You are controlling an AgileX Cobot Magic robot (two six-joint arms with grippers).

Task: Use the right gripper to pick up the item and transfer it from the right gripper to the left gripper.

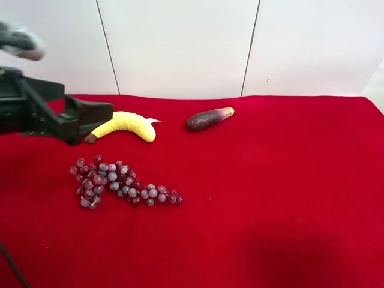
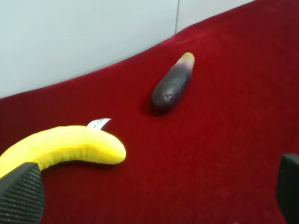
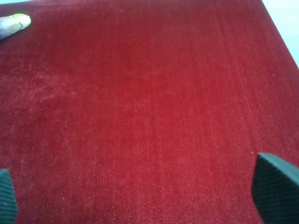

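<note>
The item, a tapering bunch of purple-red and greyish grapes (image 1: 114, 180), lies on the red cloth (image 1: 270, 180) at the exterior high view's front left; neither wrist view shows it. My left gripper (image 1: 90, 120) reaches in from that view's left edge, high above the table. In the left wrist view the left gripper (image 2: 154, 186) stands open with nothing held between its fingers. My right gripper (image 3: 140, 191) is also open over bare red cloth, holding nothing. The exterior high view does not show the right arm.
A yellow plush banana (image 1: 126, 125) (image 2: 65, 147) lies behind the grapes. A dark purple-brown eggplant-like piece (image 1: 209, 119) (image 2: 172, 84) lies further right near the back; its pale tip (image 3: 14, 24) shows in the right wrist view. White wall panels stand behind the table.
</note>
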